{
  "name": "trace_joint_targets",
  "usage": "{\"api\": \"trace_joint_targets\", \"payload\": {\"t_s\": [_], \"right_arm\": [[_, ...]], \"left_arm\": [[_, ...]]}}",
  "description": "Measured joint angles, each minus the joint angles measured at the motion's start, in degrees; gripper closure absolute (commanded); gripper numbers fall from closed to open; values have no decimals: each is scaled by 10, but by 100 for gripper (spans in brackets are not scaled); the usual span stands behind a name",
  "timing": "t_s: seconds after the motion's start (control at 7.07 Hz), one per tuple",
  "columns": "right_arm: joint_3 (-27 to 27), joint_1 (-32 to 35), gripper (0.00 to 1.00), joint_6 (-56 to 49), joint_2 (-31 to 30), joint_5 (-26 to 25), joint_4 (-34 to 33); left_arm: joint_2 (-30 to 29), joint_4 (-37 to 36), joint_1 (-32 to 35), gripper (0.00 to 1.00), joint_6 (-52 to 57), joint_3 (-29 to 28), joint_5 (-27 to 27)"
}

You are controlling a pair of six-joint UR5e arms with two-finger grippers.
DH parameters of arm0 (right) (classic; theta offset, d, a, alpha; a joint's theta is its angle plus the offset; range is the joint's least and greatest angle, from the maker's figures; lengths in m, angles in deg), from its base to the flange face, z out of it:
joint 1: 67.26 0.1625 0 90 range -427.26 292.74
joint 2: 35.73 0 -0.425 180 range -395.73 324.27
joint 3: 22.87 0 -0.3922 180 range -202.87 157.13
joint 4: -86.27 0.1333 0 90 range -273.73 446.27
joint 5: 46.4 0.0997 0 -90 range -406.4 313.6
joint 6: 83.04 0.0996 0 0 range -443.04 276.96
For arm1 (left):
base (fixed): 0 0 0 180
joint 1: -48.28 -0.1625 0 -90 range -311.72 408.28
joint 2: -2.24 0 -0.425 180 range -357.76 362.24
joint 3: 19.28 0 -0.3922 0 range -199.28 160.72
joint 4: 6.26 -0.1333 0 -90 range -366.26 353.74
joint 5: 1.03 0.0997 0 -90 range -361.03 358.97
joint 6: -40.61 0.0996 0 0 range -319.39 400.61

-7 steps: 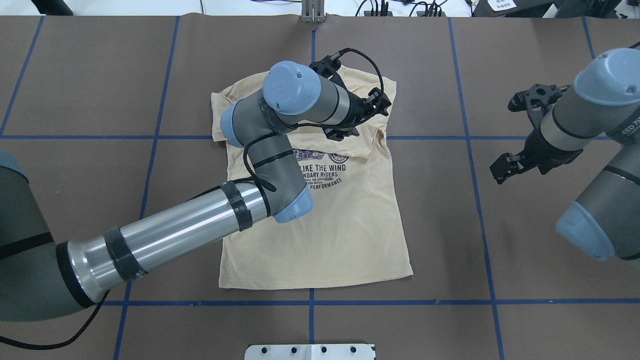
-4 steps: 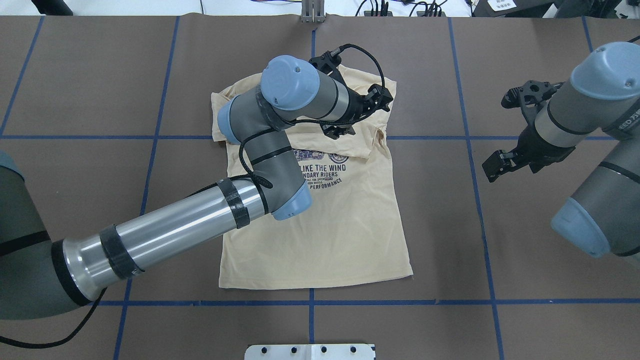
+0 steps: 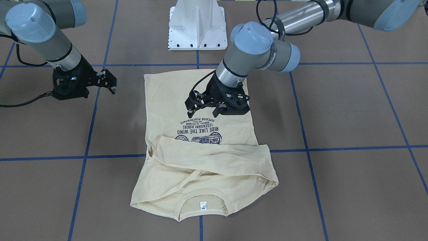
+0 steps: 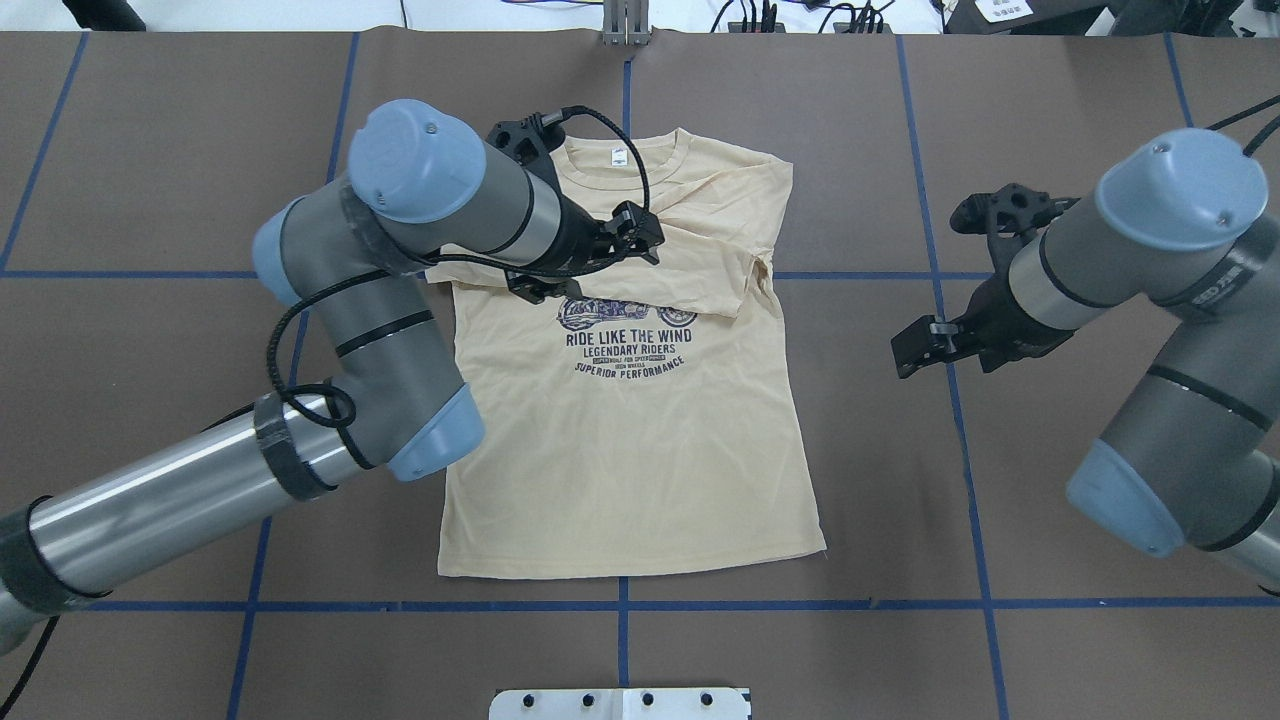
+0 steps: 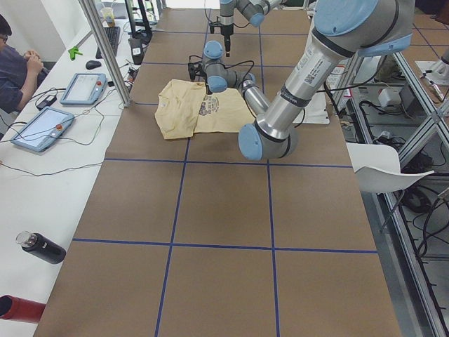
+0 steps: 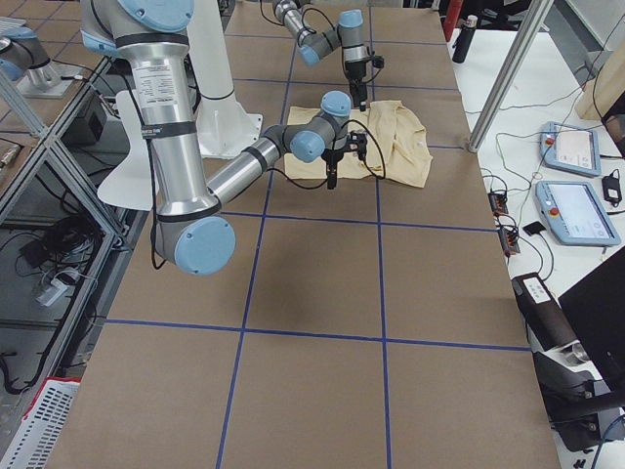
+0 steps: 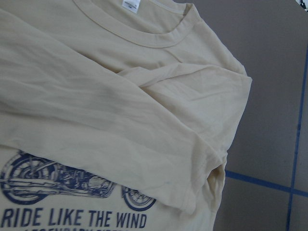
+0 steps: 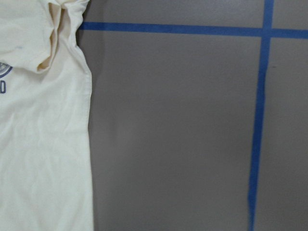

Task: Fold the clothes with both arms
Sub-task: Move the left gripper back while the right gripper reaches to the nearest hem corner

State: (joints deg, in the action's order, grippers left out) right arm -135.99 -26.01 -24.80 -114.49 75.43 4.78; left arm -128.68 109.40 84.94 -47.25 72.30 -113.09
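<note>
1. Containers. A dark bottle [image 5: 41,247] is lying on its side on the white bench [image 5: 49,196] that is running alongside the table [image 4: 1050,120].

2. Workpiece. The T-shirt [image 4: 640,460] is lying flat on the table, print side up, near the table's middle. Its long axis is running from the robot toward the far edge. The hem is pointing at the pedestal base [image 3: 198,26], and the collar [image 4: 625,175] with the neck tag [image 4: 618,157] is pointing away from it. Both sleeves are lying folded inward across the upper chest. The lower folded edge is covering the top of the motorcycle print [image 4: 630,345]. The lettering is reading upright in the overhead view.

3. Left arm. The left gripper [image 3: 217,106] is hovering over the shirt's upper chest, on the robot's left of the print and above the folded sleeve. Its jaws are standing spread and are gripping nothing. Its wrist camera is showing the collar, the folded sleeve and the print from above.

4. Right arm. The right gripper [image 3: 107,81] is hovering over bare table, beside the shirt's right edge and apart from it, near a blue tape line [image 4: 945,400]. Its jaws appear to be standing apart, though the angle is poor. They are holding nothing.
</note>
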Motion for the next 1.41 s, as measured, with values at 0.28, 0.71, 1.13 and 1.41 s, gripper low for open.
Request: {"api": "trace_joint_targets", "payload": {"t_s": [0.28,0.71,1.13,1.41], "right_arm": [[0,-79,4,94,0,-49,43],[9,-164,8,156,15,-106,52],[29,-190,12,159,28,-106,50],[39,-192,15,159,28,-104,47]], "left_arm": [[57,-64,6,1,19,105,1],[75,-126,7,1,22,179,5],[74,-138,7,1,22,198,6],[74,-139,8,1,22,200,6]]}}
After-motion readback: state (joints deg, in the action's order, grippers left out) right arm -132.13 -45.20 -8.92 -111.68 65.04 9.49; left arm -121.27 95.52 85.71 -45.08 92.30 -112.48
